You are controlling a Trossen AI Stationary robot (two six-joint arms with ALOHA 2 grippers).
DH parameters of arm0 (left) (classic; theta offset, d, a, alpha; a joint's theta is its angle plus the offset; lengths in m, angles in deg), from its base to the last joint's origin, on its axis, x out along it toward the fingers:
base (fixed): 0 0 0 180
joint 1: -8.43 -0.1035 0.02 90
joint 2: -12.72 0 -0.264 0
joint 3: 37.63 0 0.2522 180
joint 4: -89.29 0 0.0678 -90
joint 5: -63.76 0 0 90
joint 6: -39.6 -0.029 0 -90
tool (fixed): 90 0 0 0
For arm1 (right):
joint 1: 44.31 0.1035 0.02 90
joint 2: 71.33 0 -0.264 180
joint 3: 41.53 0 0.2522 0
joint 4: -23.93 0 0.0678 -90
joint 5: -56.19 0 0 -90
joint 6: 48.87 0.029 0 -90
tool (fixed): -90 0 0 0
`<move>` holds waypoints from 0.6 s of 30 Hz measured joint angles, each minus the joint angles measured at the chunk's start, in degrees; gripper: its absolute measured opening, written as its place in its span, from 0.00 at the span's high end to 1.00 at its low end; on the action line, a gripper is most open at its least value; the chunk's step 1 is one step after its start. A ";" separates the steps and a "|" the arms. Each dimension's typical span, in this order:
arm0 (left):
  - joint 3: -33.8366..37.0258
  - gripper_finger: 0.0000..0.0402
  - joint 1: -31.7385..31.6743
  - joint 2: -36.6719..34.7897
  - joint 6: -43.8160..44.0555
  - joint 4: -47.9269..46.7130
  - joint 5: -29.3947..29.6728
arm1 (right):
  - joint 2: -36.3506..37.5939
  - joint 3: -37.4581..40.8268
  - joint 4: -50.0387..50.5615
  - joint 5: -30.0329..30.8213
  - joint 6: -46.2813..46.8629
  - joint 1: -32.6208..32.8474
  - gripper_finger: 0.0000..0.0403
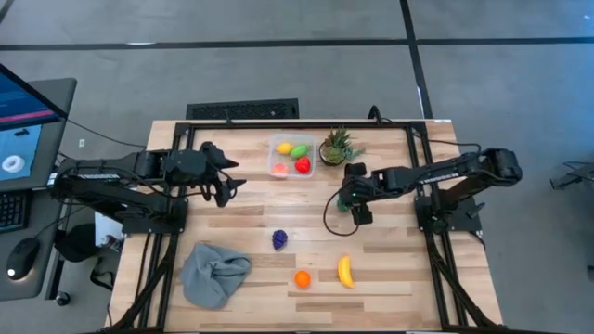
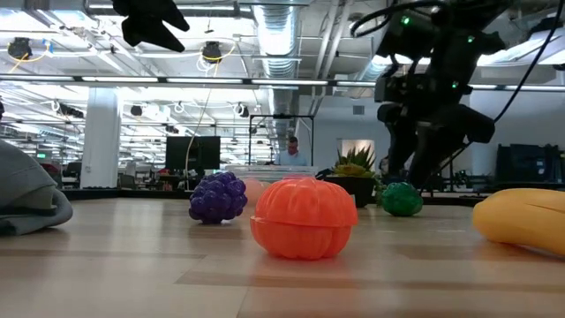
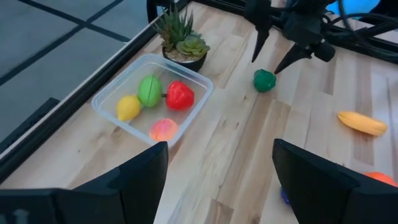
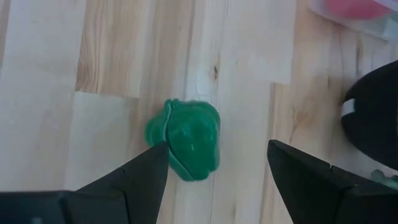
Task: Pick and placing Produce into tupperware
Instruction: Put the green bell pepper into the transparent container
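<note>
The right hand [image 3: 277,57] is seen poised just above a green pepper [image 4: 185,147] on the counter [image 1: 390,269], fingers spread either side, not touching. The tupperware [image 1: 291,156], at eleven o'clock from the pepper, holds four produce pieces. The left hand [image 1: 225,176], spread and empty, waits at nine o'clock from the tupperware.

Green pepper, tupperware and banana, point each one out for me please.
green pepper [image 4: 185,140], right wrist view, middle of its top.
tupperware [image 3: 112,94], left wrist view, clear rim beside the yellow piece.
banana [image 1: 345,272], high view, middle of its curve.
</note>
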 joint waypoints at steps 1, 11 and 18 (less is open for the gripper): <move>0.00 0.31 0.00 0.00 0.00 0.01 0.10 | -0.42 0.00 0.16 -0.71 -0.08 -0.32 0.26; 0.00 0.31 0.00 0.00 1.16 -0.02 0.35 | -3.51 0.00 -2.21 -4.48 -3.36 -0.78 0.26; 0.00 0.31 0.00 0.00 1.73 0.03 0.47 | -4.16 -0.09 -3.26 -4.92 -4.00 -1.63 0.26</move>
